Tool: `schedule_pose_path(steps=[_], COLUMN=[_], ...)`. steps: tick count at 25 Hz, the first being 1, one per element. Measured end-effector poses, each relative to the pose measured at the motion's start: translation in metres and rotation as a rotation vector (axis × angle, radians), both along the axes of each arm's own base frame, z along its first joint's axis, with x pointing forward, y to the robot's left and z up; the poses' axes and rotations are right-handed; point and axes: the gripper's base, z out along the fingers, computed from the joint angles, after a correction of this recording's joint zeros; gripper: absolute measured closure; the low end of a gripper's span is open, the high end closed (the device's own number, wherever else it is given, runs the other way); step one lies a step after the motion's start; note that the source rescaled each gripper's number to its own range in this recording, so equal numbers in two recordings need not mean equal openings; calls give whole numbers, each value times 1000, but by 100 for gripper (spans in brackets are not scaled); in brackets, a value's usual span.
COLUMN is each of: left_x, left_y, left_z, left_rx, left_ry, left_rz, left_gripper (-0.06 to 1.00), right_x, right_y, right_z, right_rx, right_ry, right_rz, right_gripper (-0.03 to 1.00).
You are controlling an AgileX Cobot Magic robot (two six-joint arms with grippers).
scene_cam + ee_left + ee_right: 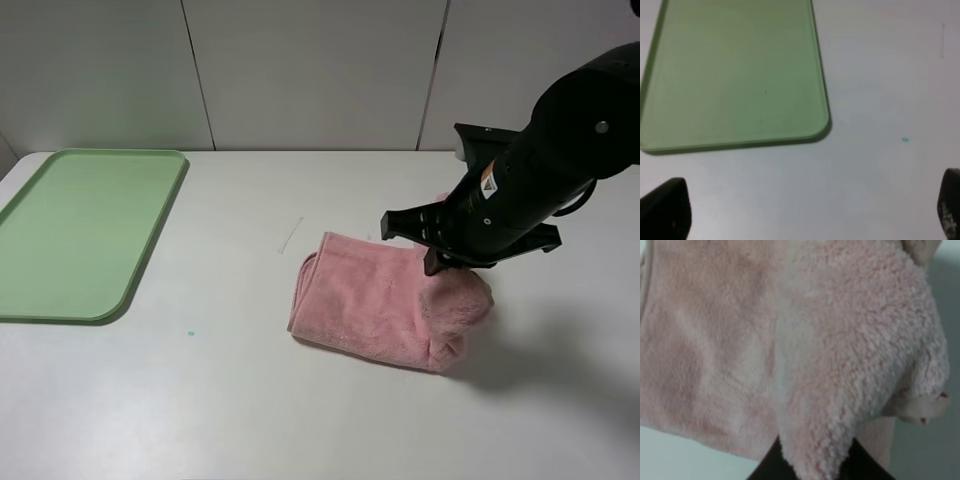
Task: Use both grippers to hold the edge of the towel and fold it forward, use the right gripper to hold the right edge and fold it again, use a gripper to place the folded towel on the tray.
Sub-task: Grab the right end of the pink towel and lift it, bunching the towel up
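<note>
The pink towel (370, 300) lies folded on the white table, right of the middle. My right gripper (445, 265) is over its right end and is shut on the right edge, which is lifted and curled up off the table. In the right wrist view the fluffy raised edge (855, 365) fills the frame and my dark fingers (771, 467) pinch it. The green tray (80, 225) sits at the far left of the table. The left wrist view shows the tray's near corner (735, 75) and my left gripper (807, 207) open and empty above bare table. The left arm is out of the exterior view.
A small teal speck (190, 332) marks the table between the tray and the towel; it also shows in the left wrist view (905, 140). A faint line (291, 236) lies just behind the towel. A white panelled wall backs the table.
</note>
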Motion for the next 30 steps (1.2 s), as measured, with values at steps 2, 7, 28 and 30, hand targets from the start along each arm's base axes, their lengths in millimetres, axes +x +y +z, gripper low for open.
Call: schedule_pose_path(steps=[2,7,28,30], left_x=[0,0,0,0], left_y=[0,0,0,0], left_z=[0,0,0,0], left_rx=[0,0,0,0], left_ry=[0,0,0,0], left_rz=[0,0,0,0], left_gripper=[-4,-4,-4,-4], right_x=[1,9,19,19], right_y=[6,17,33,33], right_z=[0,-8,-38,-38], right_rx=[4,-5,31,32], right_ry=[-1,15,25,24], right_rz=[6,18,9,9], right_gripper=[89,89,89,89])
